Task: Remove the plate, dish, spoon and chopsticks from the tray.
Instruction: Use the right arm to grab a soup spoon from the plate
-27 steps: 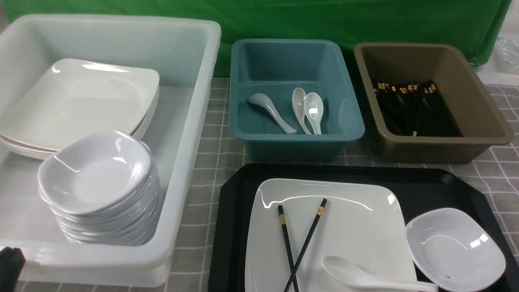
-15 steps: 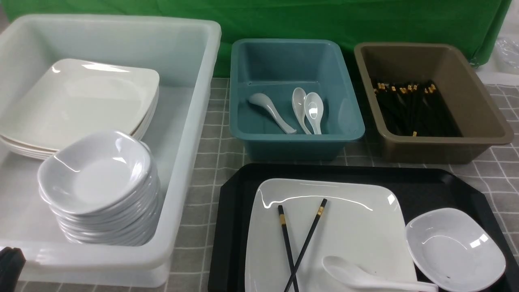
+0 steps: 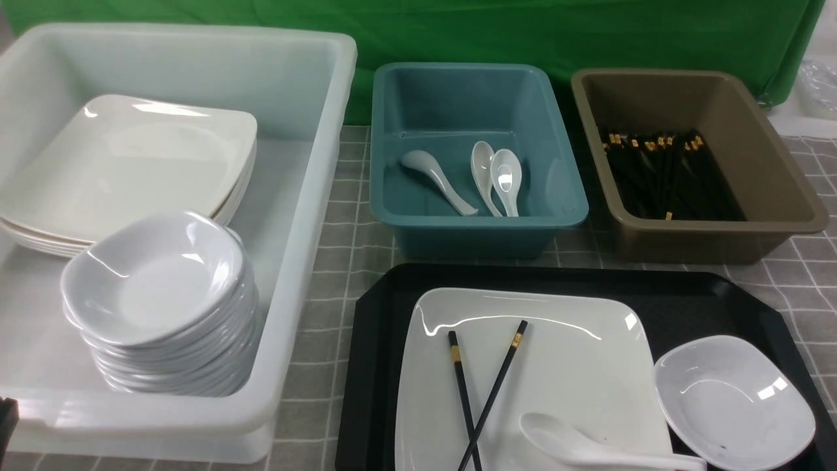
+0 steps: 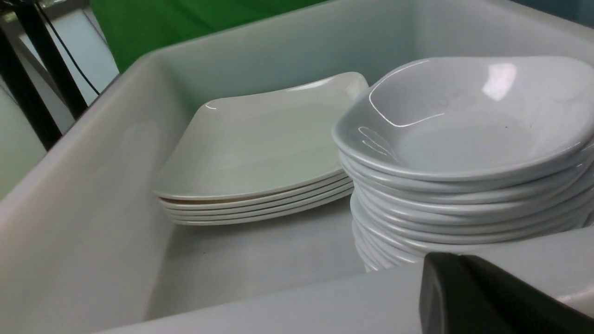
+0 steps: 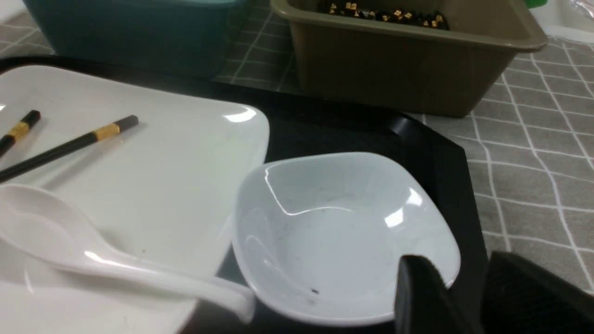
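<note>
Looking through the right wrist camera, I see my right pincer (image 5: 459, 273) standing part open, with a clear gap between its two black fingers (image 5: 427, 297). One finger hangs over the inside of the dish (image 5: 334, 232) near its rim. The other stands outside that rim, over the edge of the black tray (image 5: 445, 176), so the rim runs between them. Nothing is clamped, and I cannot tell whether either finger touches the dish.

The dish sits on the right side of the tray, close against the right edge of the large square plate (image 3: 575, 366). The chopsticks (image 3: 497, 383) lie crossed on the plate's left half, gold bands pointing away from me. The soup spoon (image 3: 562, 438) lies bowl up on the plate's near right part. Its handle runs past the plate's edge toward the dish, and I cannot tell whether it rests on it.

My left pincer (image 4: 468, 292) shows only as a dark block at the near wall of the white tub (image 3: 294, 229), and it is closed on nothing. The tub holds a stack of square plates (image 3: 131, 163) and, nearer me, a stack of dishes (image 3: 157, 281). Behind the tray, on the grey checked counter (image 3: 340, 261), stand a teal bin (image 3: 477, 98) with three spoons (image 3: 497, 176) and a brown bin (image 3: 771, 170) with a pile of chopsticks (image 3: 660, 176).
</note>
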Tool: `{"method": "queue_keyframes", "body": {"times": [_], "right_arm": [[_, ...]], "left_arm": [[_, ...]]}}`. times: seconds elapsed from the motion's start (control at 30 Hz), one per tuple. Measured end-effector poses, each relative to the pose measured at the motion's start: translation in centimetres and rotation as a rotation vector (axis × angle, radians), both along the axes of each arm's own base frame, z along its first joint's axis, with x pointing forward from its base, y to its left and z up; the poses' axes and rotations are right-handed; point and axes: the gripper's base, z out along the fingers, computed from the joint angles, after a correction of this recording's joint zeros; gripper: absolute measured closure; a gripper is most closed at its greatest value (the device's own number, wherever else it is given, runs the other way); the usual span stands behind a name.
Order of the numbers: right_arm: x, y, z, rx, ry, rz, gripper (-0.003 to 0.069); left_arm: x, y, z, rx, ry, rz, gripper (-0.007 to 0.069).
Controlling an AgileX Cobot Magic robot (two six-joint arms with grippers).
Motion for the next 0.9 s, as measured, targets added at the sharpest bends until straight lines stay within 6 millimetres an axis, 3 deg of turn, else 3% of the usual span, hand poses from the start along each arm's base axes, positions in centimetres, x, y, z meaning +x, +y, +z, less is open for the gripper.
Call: {"method": "queue_keyframes", "body": {"times": [0.23, 0.33, 0.4, 0.5, 0.57, 0.6, 0.7, 0.9], "right_arm": [[0.2, -0.1, 0.5, 0.004, -0.062, -0.008, 0.0418], [0.2, -0.1, 0.6, 0.019, -0.065, -0.012, 0.0418], [0.2, 0.0, 0.9, 0.142, -0.082, -0.04, 0.0418], [0.4, 0.0, 1.8, 0.546, -0.145, -0.116, 0.0418], [0.4, -0.1, 2.2, 0.704, -0.165, -0.139, 0.0418], [0.4, -0.2, 2.6, 0.909, -0.179, -0.166, 0.0418], [0.4, -0.3, 3.0, 1.027, -0.207, -0.173, 0.0418], [0.4, -0.4, 3.4, 1.072, -0.254, -0.166, 0.0418]], "left_arm": [[0.0, 0.0, 0.1, 0.07, -0.009, -0.005, 0.0613], [0.1, -0.2, 0.6, -0.038, -0.069, -0.021, 0.0613], [0.0, -0.4, 1.8, -0.311, -0.186, -0.042, 0.0613], [-0.2, -0.1, 3.3, -0.64, -0.336, -0.046, 0.0613], [-0.3, 0.1, 3.7, -0.699, -0.38, -0.046, 0.0613], [-0.5, 0.4, 4.2, -0.776, -0.442, -0.047, 0.0613], [-0.8, 0.7, 5.0, -0.827, -0.537, -0.054, 0.0613], [-1.5, 1.2, 6.1, -0.836, -0.693, -0.064, 0.0613]]}}
